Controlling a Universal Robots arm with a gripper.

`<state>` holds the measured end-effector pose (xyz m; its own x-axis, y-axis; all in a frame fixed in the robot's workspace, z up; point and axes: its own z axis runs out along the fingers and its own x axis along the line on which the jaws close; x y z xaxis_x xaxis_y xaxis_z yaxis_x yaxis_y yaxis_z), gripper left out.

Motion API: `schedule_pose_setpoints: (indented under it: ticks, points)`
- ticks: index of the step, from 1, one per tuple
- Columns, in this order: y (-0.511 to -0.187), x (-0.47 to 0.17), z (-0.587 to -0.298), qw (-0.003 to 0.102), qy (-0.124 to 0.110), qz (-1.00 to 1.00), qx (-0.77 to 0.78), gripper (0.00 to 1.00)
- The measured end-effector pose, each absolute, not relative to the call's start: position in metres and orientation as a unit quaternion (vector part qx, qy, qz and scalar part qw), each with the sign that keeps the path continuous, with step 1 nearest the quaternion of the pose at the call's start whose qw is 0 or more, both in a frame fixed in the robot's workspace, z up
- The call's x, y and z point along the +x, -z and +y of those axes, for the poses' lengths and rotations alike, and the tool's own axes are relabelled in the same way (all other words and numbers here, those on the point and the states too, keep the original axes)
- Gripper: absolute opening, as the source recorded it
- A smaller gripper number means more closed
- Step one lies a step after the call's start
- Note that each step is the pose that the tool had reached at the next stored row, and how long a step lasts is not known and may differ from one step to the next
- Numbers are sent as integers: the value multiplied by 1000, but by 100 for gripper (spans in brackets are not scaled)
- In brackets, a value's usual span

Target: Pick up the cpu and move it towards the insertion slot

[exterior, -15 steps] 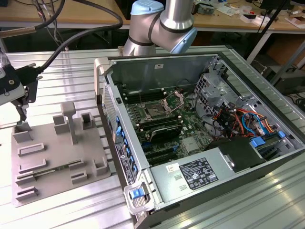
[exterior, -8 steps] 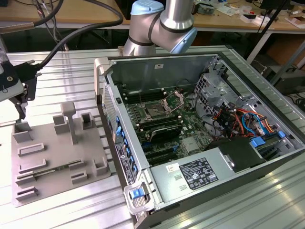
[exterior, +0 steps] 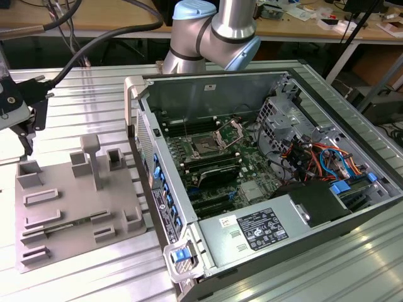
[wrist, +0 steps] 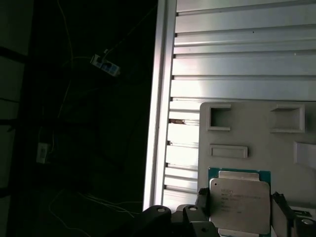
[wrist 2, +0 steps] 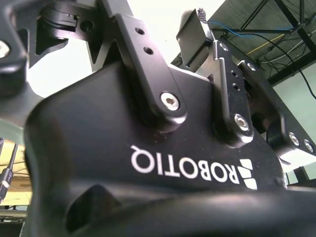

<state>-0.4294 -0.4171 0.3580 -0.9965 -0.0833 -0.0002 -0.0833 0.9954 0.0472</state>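
Grey tray [wrist: 256,138]; cpu [wrist: 240,205] flat, face-up

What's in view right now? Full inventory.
cpu: one, silver-white, held in the claw, above the tray
tray: one, grey, on the table, exterior view's left
computer case: one, open, at the exterior view's right of the tray
insertion slot: one, dark centre, metal bracket, inside the case
table: one, silver, slatted, under everything
arm: one, silver and pale blue, behind the case
claw: one, black, over the tray's corner
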Motion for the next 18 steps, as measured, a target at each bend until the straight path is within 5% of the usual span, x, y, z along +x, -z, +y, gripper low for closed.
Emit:
schedule_pose_setpoints:
  ticks: [18]
  points:
    - [-376, -429, -417, 1, 24, -999, 42, 55]
